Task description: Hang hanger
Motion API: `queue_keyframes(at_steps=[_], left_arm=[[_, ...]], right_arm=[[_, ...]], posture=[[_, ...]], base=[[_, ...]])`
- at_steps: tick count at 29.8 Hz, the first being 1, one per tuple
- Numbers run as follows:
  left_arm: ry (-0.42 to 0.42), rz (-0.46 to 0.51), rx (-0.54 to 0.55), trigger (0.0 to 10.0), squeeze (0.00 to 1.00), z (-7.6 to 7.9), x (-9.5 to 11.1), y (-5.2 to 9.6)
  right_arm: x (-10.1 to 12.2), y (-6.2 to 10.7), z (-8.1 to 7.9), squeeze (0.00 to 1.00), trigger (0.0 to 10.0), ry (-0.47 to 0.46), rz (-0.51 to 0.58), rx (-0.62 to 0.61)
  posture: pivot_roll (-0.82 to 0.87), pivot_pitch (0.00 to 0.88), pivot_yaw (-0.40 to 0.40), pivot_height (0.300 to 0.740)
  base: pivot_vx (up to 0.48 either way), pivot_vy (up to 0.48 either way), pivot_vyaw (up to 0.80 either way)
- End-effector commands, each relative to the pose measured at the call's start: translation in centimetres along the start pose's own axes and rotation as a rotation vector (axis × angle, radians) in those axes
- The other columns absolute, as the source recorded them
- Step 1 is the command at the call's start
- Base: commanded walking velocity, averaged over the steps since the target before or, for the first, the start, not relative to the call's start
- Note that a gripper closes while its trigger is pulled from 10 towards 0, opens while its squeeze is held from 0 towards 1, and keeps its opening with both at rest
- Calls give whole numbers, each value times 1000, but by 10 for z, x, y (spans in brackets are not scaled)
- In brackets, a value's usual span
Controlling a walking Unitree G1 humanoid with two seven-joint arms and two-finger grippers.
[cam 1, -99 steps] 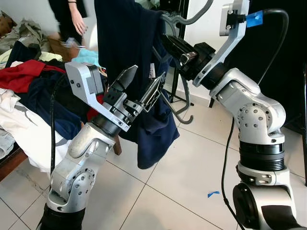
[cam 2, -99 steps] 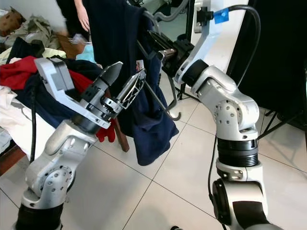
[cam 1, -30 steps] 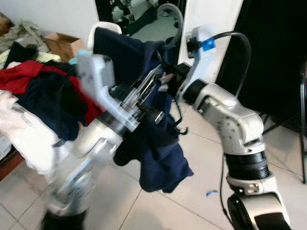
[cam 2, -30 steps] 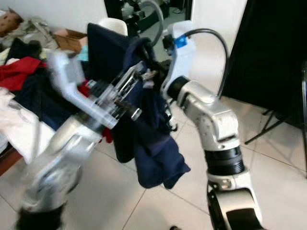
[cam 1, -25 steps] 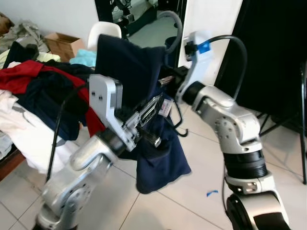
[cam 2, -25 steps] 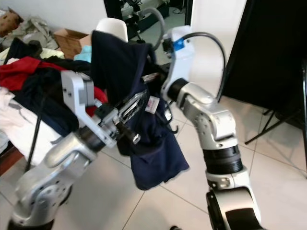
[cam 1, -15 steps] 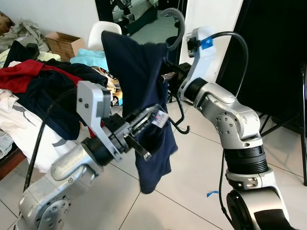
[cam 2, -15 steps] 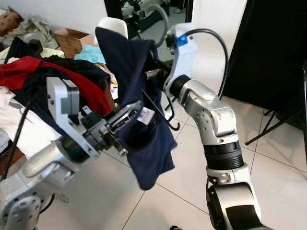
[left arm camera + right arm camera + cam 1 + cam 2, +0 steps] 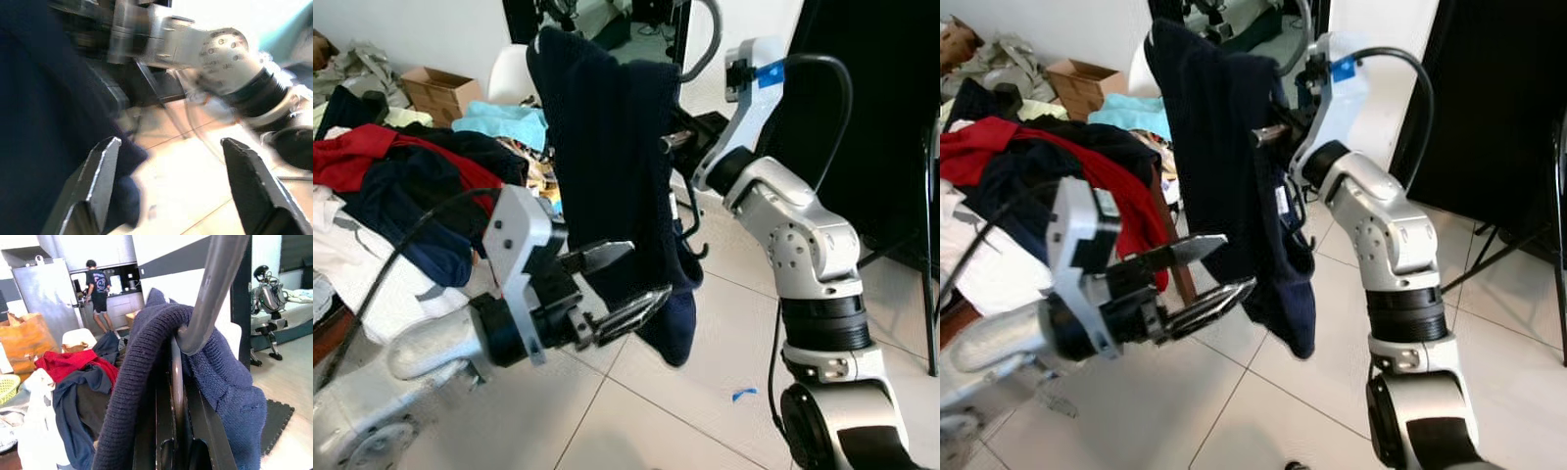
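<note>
A navy knit sweater (image 9: 607, 166) hangs on a grey hanger whose hook (image 9: 707, 44) curves up at the top. My right gripper (image 9: 177, 396) is raised behind the sweater's collar, shut on the hanger's neck. In the right wrist view the hanger's hook (image 9: 215, 279) rises from the knit collar (image 9: 142, 362). My left gripper (image 9: 649, 268) is open, low in front of the sweater's lower part, nothing between its fingers (image 9: 100, 176). The sweater's hem (image 9: 1295, 323) hangs just beyond the fingertips.
A heap of red, navy and white clothes (image 9: 382, 186) lies on a low table at the left. Behind it stand a cardboard box (image 9: 426, 88) and a white chair (image 9: 514, 69). A black curtain (image 9: 886, 117) hangs at the right. A person (image 9: 98, 289) stands far back.
My left gripper has come off the sweater, dropped lower and opened. The sweater now hangs straight, and my right arm holds the hanger a little lower.
</note>
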State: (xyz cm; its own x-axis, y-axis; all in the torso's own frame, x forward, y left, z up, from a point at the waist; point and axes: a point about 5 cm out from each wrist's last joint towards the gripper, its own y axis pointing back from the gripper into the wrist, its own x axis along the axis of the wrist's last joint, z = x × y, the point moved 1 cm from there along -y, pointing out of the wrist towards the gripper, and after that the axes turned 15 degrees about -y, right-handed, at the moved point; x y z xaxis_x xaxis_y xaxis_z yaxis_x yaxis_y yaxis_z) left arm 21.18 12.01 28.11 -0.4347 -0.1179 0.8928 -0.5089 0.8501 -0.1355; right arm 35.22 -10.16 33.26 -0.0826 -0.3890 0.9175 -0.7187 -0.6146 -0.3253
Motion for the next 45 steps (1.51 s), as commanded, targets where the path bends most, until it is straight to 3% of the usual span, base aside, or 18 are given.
queue_keyframes(at_steps=[1,2,4,5,6,7,9,10,11,13,16,18,26,32,39,41,42,45], left_arm=[[-28,1,6,10000,1000,-5,5,5],[-94,10,63,10000,1000,-23,17,13],[-94,10,63,10000,1000,-23,17,13],[-158,24,120,10000,1000,-41,30,21],[-158,24,120,10000,1000,-41,30,21],[-219,22,151,10000,1000,-55,42,28],[-219,22,151,10000,1000,-55,42,28],[-281,-5,155,10000,380,-65,51,36],[-368,-118,101,10000,0,-77,57,50],[-368,-118,101,10000,0,-77,57,50],[-421,-238,12,10000,0,-85,58,58],[-421,-238,12,10000,0,-85,58,58],[-446,-431,-222,10000,0,-87,37,66],[-470,-463,-322,10000,0,-86,20,57],[-476,-468,-355,10000,0,-84,13,53],[-475,-472,-380,9529,0,-83,10,51],[-470,-477,-407,0,0,-80,6,50],[-466,-480,-424,0,0,-79,3,50]], right_arm=[[11,-2,-7,0,10000,22,48,54],[9,3,-7,0,10000,59,21,96],[9,3,-7,0,10000,59,21,96],[6,9,-5,0,10000,104,-19,144],[6,9,-5,0,10000,104,-19,144],[4,16,-3,0,10000,135,-54,196],[4,16,-3,0,10000,135,-54,196],[3,25,-3,0,10000,158,-89,251],[-2,39,-8,0,10000,221,-172,373],[-2,39,-8,0,10000,221,-172,373],[-9,48,-20,0,10000,255,-242,485],[-9,48,-20,0,10000,255,-242,485],[-17,52,-55,0,10000,266,-286,703],[-23,54,-78,0,10000,246,-287,815],[-27,56,-84,0,10000,236,-287,848],[-28,56,-87,0,10000,230,-286,860],[-29,56,-90,0,10000,225,-284,870],[-30,56,-92,0,10000,222,-283,876]], posture=[[-3,123,16,740],[-3,122,15,740],[-3,122,15,740],[-4,120,19,740],[-4,120,19,740],[-4,119,21,740],[-4,119,21,740],[-3,117,24,740],[-2,109,28,740],[-2,109,28,740],[5,102,35,740],[5,102,35,740],[10,77,42,740],[4,65,50,740],[-2,60,61,740],[-4,60,63,740],[-7,61,66,740],[-7,61,66,740]], base=[[0,0,0],[0,0,0],[0,0,0],[0,0,0],[0,0,0],[0,0,0],[0,0,0],[0,0,0],[0,0,0],[0,0,0],[0,0,0],[0,0,0],[0,0,0],[0,0,0],[0,0,0],[0,0,0],[0,0,0],[0,0,0]])
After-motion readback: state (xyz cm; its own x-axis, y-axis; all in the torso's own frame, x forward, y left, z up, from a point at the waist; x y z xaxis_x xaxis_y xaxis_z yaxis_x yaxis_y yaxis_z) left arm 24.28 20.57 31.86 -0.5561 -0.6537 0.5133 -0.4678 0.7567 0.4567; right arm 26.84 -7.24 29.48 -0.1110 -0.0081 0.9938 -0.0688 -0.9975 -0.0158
